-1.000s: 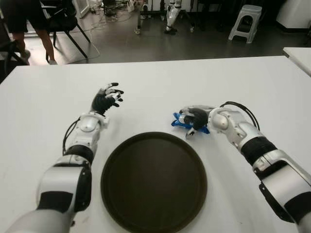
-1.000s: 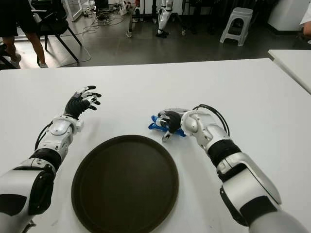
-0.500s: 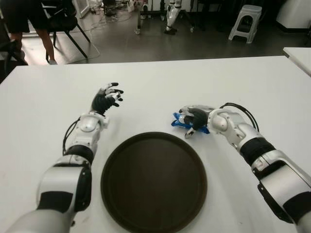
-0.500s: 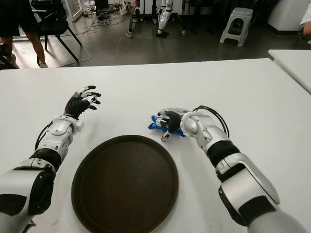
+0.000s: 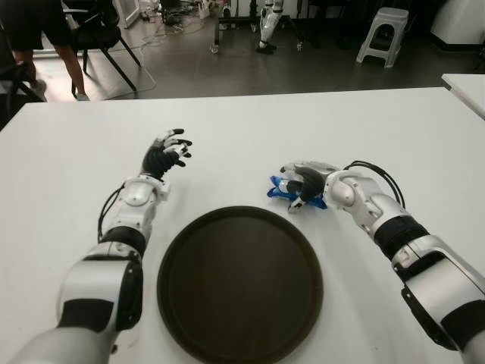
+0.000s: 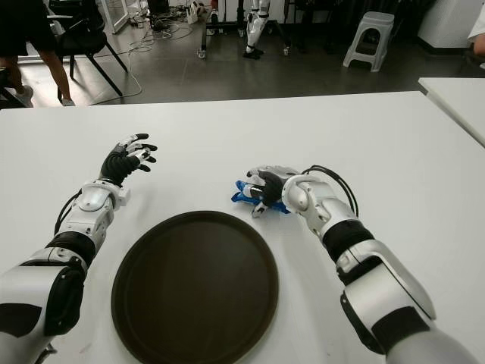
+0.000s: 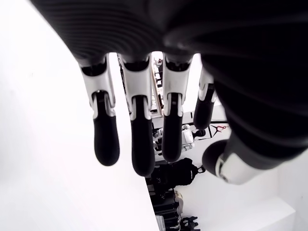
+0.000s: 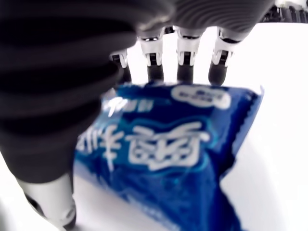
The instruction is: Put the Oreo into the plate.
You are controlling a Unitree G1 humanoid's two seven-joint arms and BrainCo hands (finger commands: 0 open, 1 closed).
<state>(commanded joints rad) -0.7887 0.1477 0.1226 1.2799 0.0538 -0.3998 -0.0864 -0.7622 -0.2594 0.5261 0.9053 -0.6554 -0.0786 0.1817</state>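
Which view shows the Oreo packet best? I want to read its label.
The right wrist view: the blue Oreo packet fills it, print facing the camera, under the right hand. Both eye views show only blue edges beside that hand. The left wrist view shows none.

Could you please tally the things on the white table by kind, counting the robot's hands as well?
Blue Oreo packets: 1, under the right hand's fingers
Dark round plates: 1, nothing in it
Robot hands: 2, the left hand open and raised left of the packet, the right hand over the packet
Total: 4
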